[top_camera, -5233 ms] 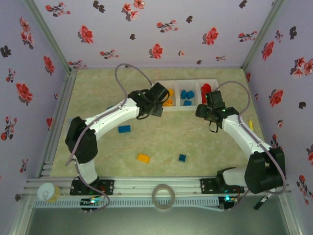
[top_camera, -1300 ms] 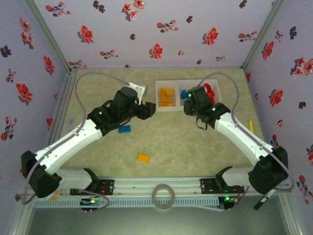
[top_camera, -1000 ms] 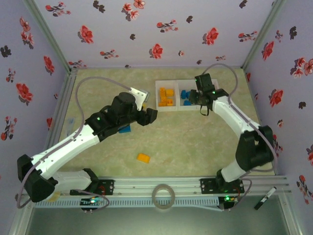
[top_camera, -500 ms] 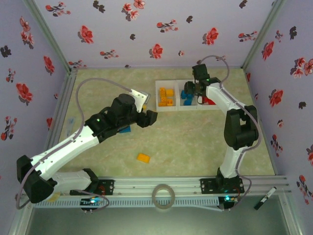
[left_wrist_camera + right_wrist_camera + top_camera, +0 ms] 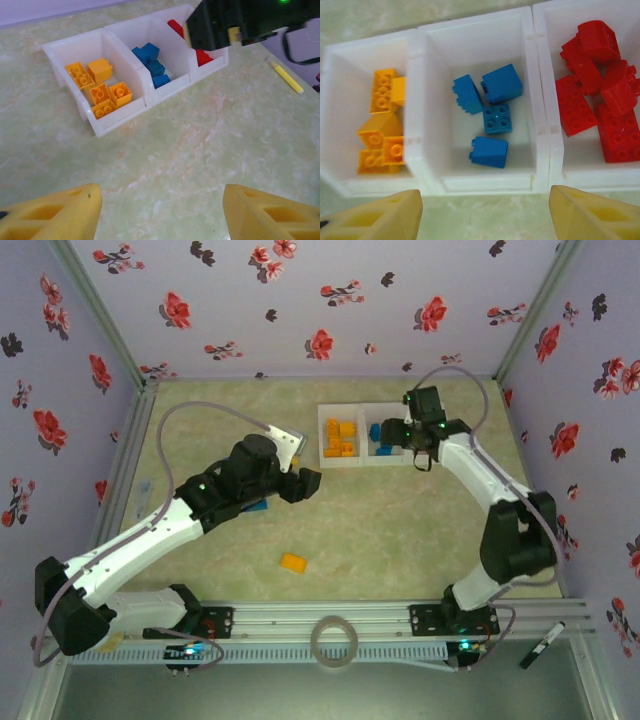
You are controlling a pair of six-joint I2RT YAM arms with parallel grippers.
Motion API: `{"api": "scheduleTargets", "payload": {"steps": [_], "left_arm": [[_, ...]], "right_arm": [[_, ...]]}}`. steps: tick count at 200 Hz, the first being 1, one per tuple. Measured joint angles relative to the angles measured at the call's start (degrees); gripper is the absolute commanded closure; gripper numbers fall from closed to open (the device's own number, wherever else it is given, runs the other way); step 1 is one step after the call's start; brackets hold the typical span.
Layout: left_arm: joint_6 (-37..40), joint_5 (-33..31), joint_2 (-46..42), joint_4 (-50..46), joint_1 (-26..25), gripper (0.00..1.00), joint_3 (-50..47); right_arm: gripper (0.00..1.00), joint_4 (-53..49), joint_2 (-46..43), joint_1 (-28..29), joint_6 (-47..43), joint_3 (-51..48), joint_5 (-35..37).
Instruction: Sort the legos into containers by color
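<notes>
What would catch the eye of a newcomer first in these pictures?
First, the white plastic three-compartment tray at the far side of the table: orange-yellow plastic bricks fill its left compartment, blue bricks the middle one, and red bricks the right one. The right gripper hangs open by the tray's near wall. One small orange-yellow brick lies alone on the near part of the table.

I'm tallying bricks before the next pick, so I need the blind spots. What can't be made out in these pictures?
1. Red legos: count unclear. The right wrist view cuts them at its right edge; the right arm covers most in the top and left wrist views.
2. Blue lego on the table: top view, partly under the left arm.
3. Yellow stick: left wrist view, too small to identify.
</notes>
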Motion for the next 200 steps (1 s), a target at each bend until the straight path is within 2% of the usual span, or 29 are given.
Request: {"api": "scheduleTargets", "payload": {"steps": [36, 57, 140, 175, 200], "left_arm": [[-0.1, -1.0, -0.1, 0.0, 0.5, 0.34, -1.0], [-1.0, -1.4, -0.1, 0.0, 2.5, 0.34, -1.1], [-11.9, -4.2, 3.8, -3.1, 23.0, 0.31, -3.7], [-14.4, -4.7, 9.7, -4.3, 28.9, 0.29, -4.2], [-15.0, -5.5, 15.1, -4.7, 31.4, 0.29, -3.9]], "right_arm": [[0.31, 0.9, -9.6, 1.9, 0.0, -5.6, -2.2], [0.30, 1.1, -13.6, 4.6, -0.1, -7.9, -2.8], [0.31, 1.6, -18.7, 12.5, -2.9, -10.5, -4.9], [0.31, 1.9, -18.7, 14.1, -3.1, -11.1, -5.4], [0.31, 1.9, -18.7, 14.7, -3.1, -11.5, -5.3]]}}
